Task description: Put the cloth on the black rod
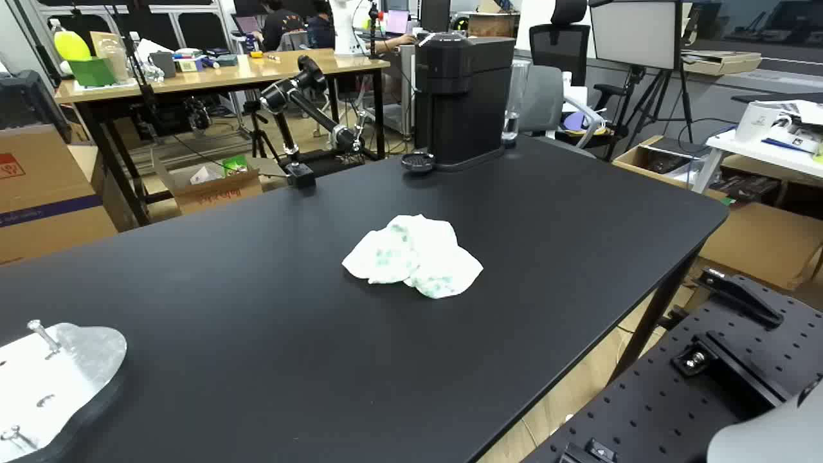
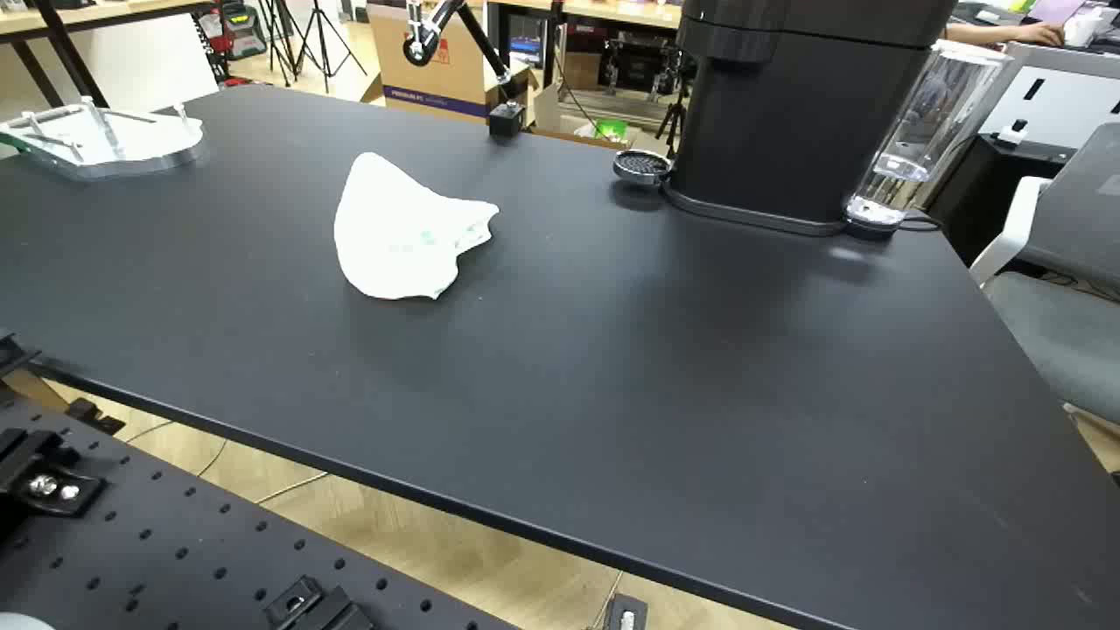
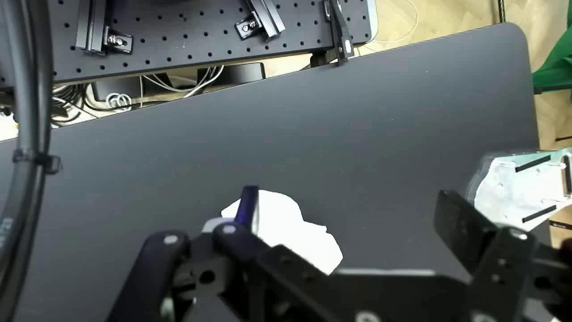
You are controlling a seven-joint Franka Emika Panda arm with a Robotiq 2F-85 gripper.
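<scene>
Wrist view. Two-pronged black gripper (image 3: pixel 351 205) reaches in from the bottom edge, spread wide, pinching nothing. A crumpled white fabric cloth (image 3: pixel 290 230) lies beneath on the flat black bench (image 3: pixel 380 134). One side of the gripper cuts across the cloth in frame; most of the cloth sits toward that side, not centred in the gap. Flat silvery plate with dark slots (image 3: pixel 518 188) near the bench end, apart from the cloth.

In an exterior view, the cloth (image 1: pixel 415 257) shows pale green blotches and loose folds. At the far edge stands a jointed black metal rod (image 1: pixel 314 112) with silver fittings; likeliest target, no plainer rod standing out. Cloth well apart from it. Gripper out of frame, so probably high.

In an exterior view, the cloth (image 2: pixel 394 236) lies between the plate and a tall boxy black coffee machine (image 2: pixel 787 122), touching neither. Rod cropped at the top; its block-shaped black base (image 2: pixel 506 120) sits at the bench edge. Gripper absent too.

Step in hand, by my reading: the approach, grasp not yet made. Next move calls for a sideways shift to bring a fold into the gap, then lowering and closing on raised fabric. Draping afterwards wants enough cloth over both sides of the rod to hang.
</scene>
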